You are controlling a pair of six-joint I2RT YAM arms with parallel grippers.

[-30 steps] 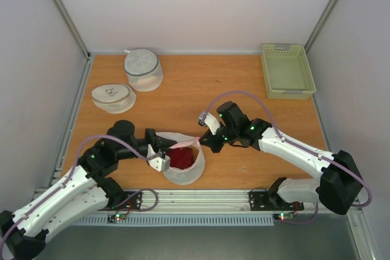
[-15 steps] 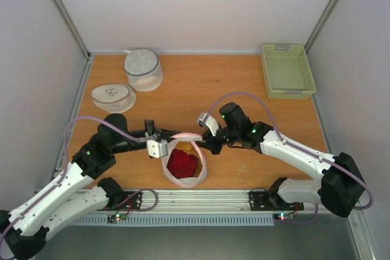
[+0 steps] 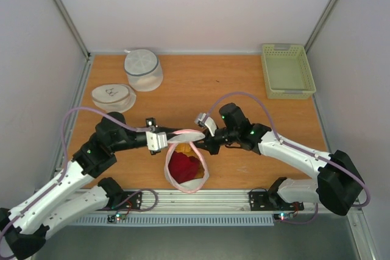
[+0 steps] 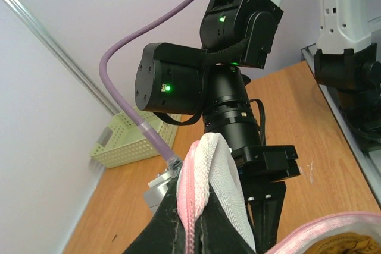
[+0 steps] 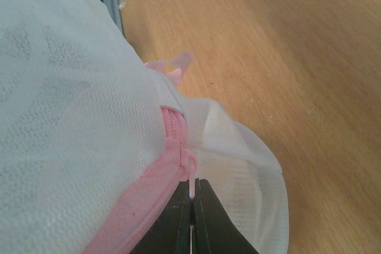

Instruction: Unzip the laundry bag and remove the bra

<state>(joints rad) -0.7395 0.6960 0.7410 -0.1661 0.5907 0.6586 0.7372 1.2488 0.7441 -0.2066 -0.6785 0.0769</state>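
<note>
The laundry bag [image 3: 196, 182], white mesh with a pink zipper band, hangs open between the two grippers near the table's front edge. The bra [image 3: 181, 165], dark red with orange-yellow, lies inside it; its orange edge shows in the left wrist view [image 4: 348, 243]. My left gripper [image 3: 159, 141] is shut on the bag's pink rim [image 4: 195, 188] at its left side. My right gripper [image 3: 204, 143] is shut on the pink zipper pull [image 5: 192, 187] at the bag's right side [image 5: 71, 147].
A white mesh drum with a grey band [image 3: 144, 70] and a flatter white round bag with a dark mark [image 3: 113, 97] stand at the back left. A pale green basket [image 3: 287, 70] stands at the back right, also in the left wrist view [image 4: 128, 141].
My left gripper has moved up, lifting the rim. The bag's opening has turned and widened, and more of the bra shows inside.
</note>
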